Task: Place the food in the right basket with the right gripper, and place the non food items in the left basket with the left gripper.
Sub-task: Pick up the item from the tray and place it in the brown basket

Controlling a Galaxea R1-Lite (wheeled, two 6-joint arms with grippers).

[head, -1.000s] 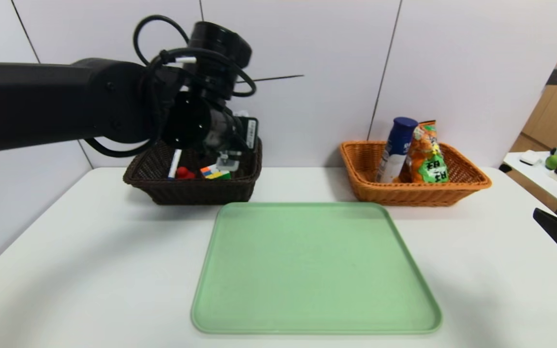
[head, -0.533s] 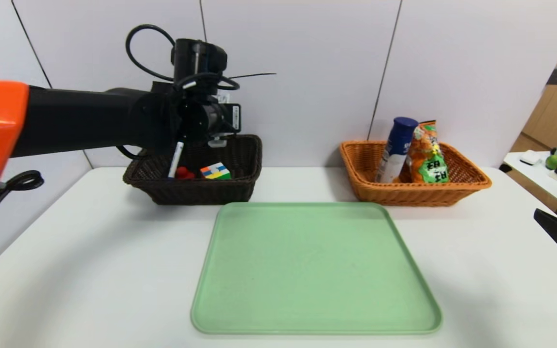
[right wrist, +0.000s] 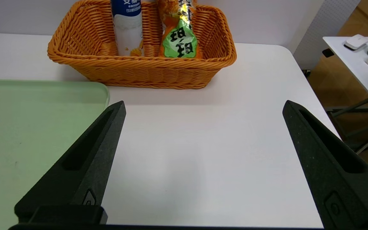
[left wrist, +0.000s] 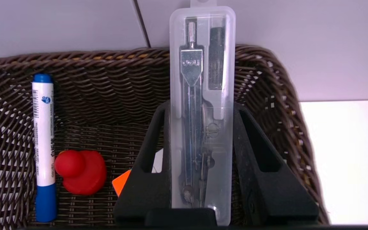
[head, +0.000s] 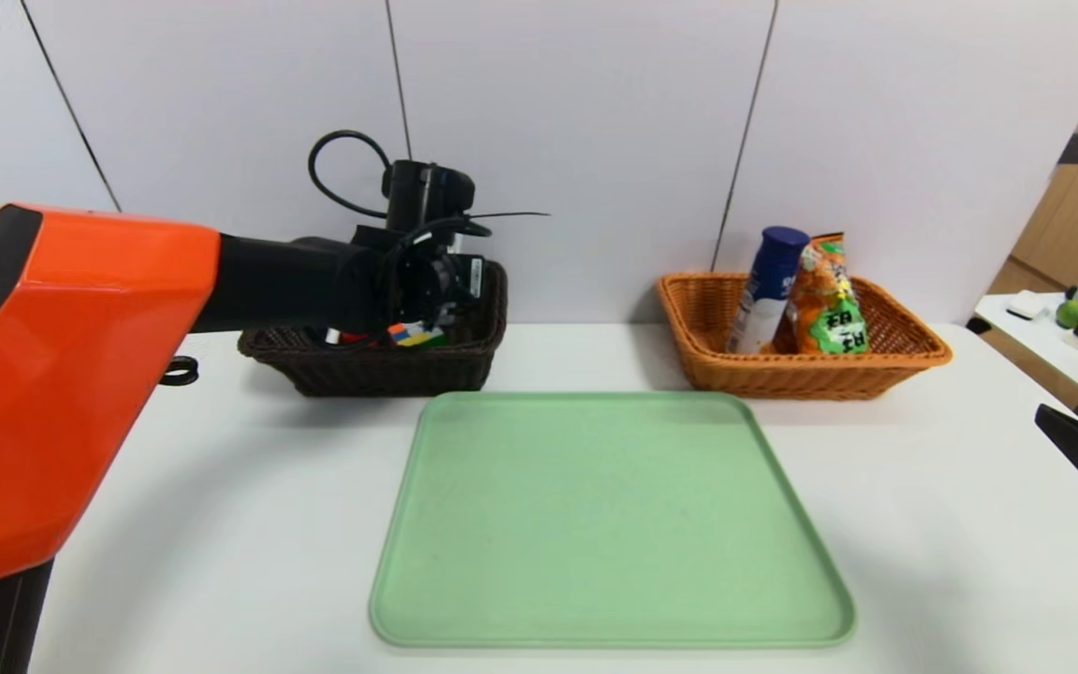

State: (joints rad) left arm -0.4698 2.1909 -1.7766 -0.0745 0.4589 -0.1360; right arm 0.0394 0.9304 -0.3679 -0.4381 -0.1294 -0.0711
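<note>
Transparent case point(left wrist: 202, 108) clamped in left pincer point(left wrist: 202, 134)

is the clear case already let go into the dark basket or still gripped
Still gripped: the left pincer has both fingers pressed against the clear case, held over the dark basket, not lying in it.

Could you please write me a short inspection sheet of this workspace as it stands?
Surface: white table with a bare green tray.
Job's things: marker, red duck and puzzle cube lie in the dark basket; bottle and snack bag stand in the orange basket.
Clutter: nothing seen.
Grippers: left gripper holds the clear case over the dark basket; right gripper open, empty, parked over the table's right side.
Cables: black loop on the left wrist.
Surroundings: side table with small items.
</note>
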